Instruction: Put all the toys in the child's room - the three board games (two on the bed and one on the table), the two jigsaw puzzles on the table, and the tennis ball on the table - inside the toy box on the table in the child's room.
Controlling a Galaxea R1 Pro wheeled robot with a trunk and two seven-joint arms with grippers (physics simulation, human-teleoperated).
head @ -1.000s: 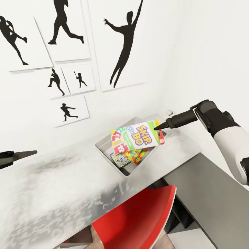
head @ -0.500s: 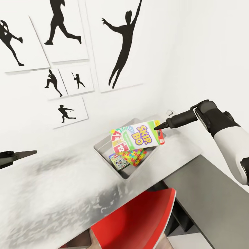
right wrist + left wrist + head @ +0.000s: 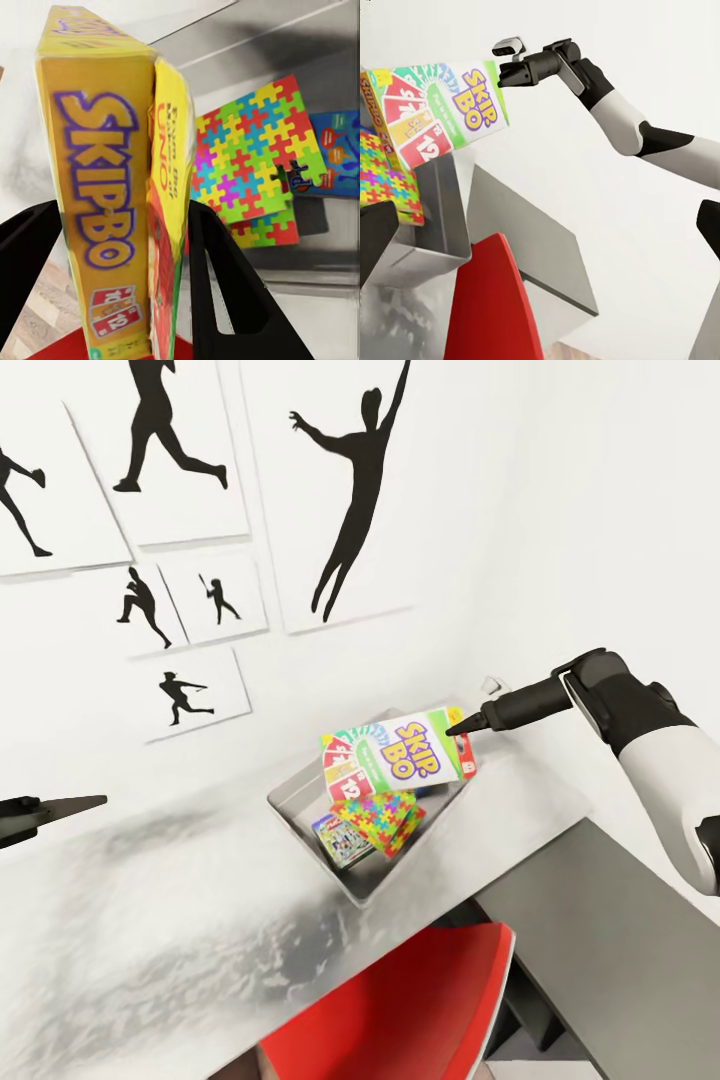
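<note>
Nearest to the camera in the head view is the red chair, tucked under the table. Out past the table's left end, the left gripper pokes in as a dark pointed tip, and honestly I can't tell if it's spread or closed.

Further along the table sits the toy box, with a jigsaw puzzle lying flat inside and a blue board game just beside it in the tray. Above the toy box, the right gripper pinches the SKIP BO box by its right edge, holding it tilted over the tray.

The right wrist view is the good one here: it looks down the box's yellow spine, both black fingers pressed on either side, with the puzzle and toy box floor beyond. The left wrist view shows that same grip from the side, plus the tray's outer wall.

Behind the toy box is the white wall with black silhouette pictures.
</note>
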